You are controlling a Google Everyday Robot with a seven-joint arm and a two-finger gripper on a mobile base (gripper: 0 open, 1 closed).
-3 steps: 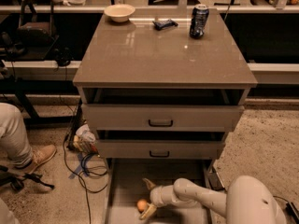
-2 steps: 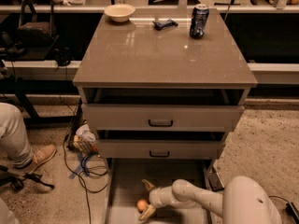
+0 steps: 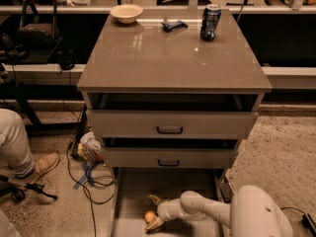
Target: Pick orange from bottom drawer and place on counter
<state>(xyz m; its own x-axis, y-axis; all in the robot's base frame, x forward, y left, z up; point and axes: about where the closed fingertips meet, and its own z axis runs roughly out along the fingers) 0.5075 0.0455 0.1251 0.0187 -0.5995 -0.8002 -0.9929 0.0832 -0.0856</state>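
Three drawers stand pulled out of the cabinet, the two upper drawers (image 3: 170,125) only slightly and the bottom drawer (image 3: 129,189) furthest, its flat tray exposed at floor level. Inside that tray the gripper (image 3: 151,213) sits at the end of the white arm (image 3: 210,209), its two fingers (image 3: 155,200) spread wide apart. The orange (image 3: 149,216) lies on the drawer floor between them, close against the nearer finger and not clamped. On the counter (image 3: 148,58), along the far edge, stand a cream bowl (image 3: 126,13), a small dark packet (image 3: 175,25) and a soda can (image 3: 210,22). Cables (image 3: 89,174) lie on the floor left of the cabinet, beside a seated person's leg (image 3: 17,144).
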